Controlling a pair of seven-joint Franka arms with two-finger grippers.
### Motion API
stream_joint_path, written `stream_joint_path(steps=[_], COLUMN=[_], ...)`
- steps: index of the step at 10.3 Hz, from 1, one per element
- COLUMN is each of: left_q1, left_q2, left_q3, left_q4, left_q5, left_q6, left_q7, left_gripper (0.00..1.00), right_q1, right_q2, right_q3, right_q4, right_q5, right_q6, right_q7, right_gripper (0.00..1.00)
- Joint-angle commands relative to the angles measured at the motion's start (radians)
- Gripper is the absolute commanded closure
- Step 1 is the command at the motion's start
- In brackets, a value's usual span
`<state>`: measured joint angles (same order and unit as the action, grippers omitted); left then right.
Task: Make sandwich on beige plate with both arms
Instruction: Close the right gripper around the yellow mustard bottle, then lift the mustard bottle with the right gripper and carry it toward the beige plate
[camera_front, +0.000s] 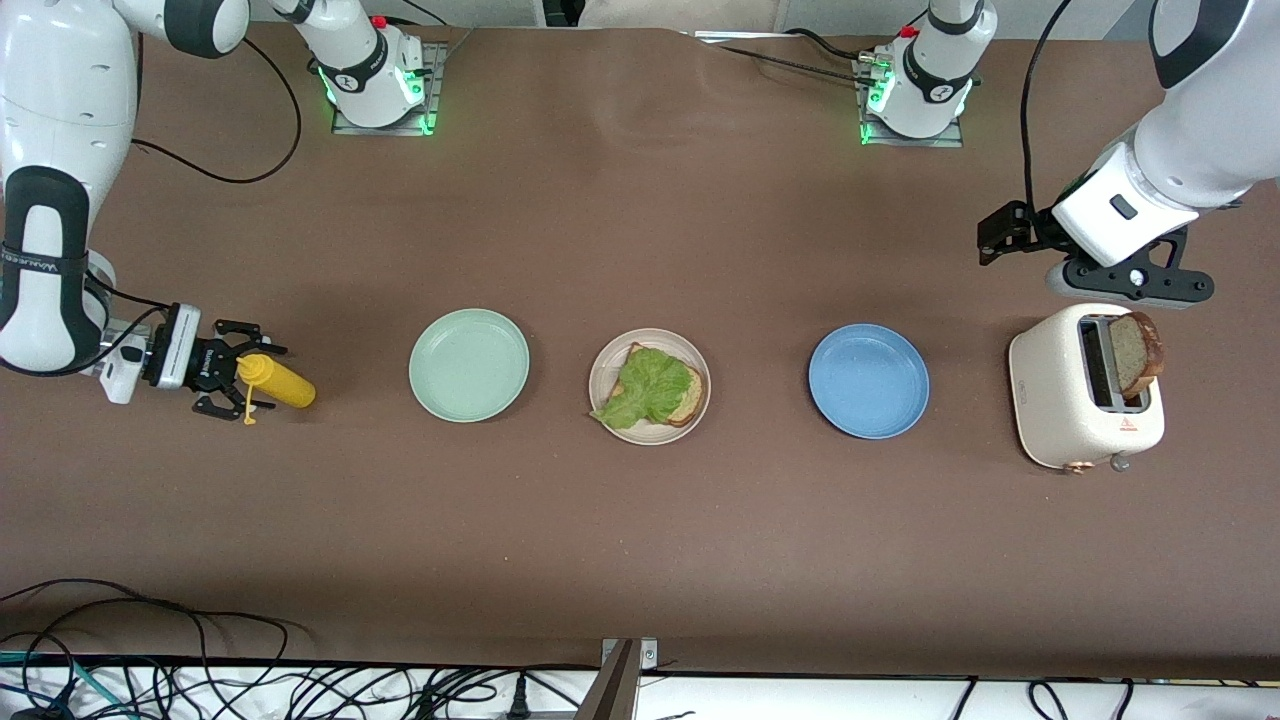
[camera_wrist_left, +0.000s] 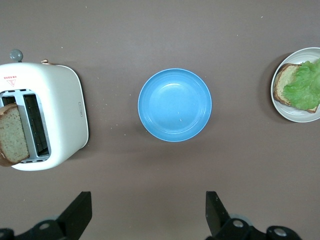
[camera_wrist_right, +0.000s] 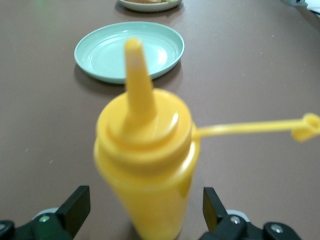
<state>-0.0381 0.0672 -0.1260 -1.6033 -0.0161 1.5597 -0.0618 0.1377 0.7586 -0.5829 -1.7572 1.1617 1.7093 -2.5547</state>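
The beige plate (camera_front: 650, 432) lies mid-table and holds one tan bread slice (camera_front: 692, 398) with a ruffled green lettuce leaf (camera_front: 650, 388) on top. The left wrist view shows the same plate (camera_wrist_left: 295, 116) and leaf (camera_wrist_left: 306, 85). A second bread slice (camera_front: 1140, 350) sticks up from a slot of the white toaster (camera_front: 1060, 400) at the left arm's end. My left gripper (camera_front: 1002, 236) hangs open and holds nothing, over bare table beside the toaster. My right gripper (camera_front: 248, 375) is open, with a yellow squeeze bottle (camera_wrist_right: 145, 150) between its fingers (camera_wrist_right: 79, 202), touching neither.
A mint-green plate (camera_front: 468, 364) lies between the yellow bottle (camera_front: 285, 383) and the beige plate. A blue plate (camera_front: 868, 380) lies between the beige plate and the toaster. The bottle's cap hangs off on a thin yellow tether (camera_wrist_right: 250, 129). Cables run along the table's front edge.
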Motion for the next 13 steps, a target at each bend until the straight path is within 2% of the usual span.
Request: stream_joint_path(steps=[1,2,4,5,8,11,12,13], left_q1=[0.003,0.004,0.004,0.004,0.001,0.000,-0.002,-0.002], left_q2=[0.008,0.011,0.023,0.034,0.063,0.063,0.063,0.063], left_q3=[0.002,0.003,0.003,0.003,0.003,0.003,0.003,0.003], left_q4=[0.016,0.017,0.051,0.068,0.108,0.108,0.108,0.108], left_q5=[-0.008,-0.011,-0.005,-0.007,-0.005,-0.007,-0.005,-0.005], left_q6=[0.002,0.002,0.002,0.002,0.000,-0.001,-0.001,-0.001], left_q7=[0.008,0.010,0.010,0.010,0.008,0.008,0.007,0.007], left_gripper=[0.00,0.00,0.00,0.00,0.00,0.00,0.00,0.00], right_q1=[-0.001,-0.003,-0.001,-0.001,0.049,0.141,0.189,0.271], right_q2=[-0.005,-0.007,-0.008,-0.008,-0.030,-0.062,-0.067,-0.070], right_q3=[0.014,0.029,0.031,0.031,0.028,0.015,-0.007,-0.059], right_q4=[-0.010,-0.010,-0.008,-0.008,-0.002,0.034,0.051,0.062], right_q5=[0.032,0.032,0.032,0.032,0.032,0.018,0.018,0.015], right_q6=[0.006,0.019,0.023,0.030,0.062,0.099,0.110,0.125], right_q7=[-0.021,-0.021,-0.021,-0.021,0.002,0.160,0.216,0.285], right_gripper=[0.00,0.11,0.93,1.00,1.00,1.00,1.00,1.00])
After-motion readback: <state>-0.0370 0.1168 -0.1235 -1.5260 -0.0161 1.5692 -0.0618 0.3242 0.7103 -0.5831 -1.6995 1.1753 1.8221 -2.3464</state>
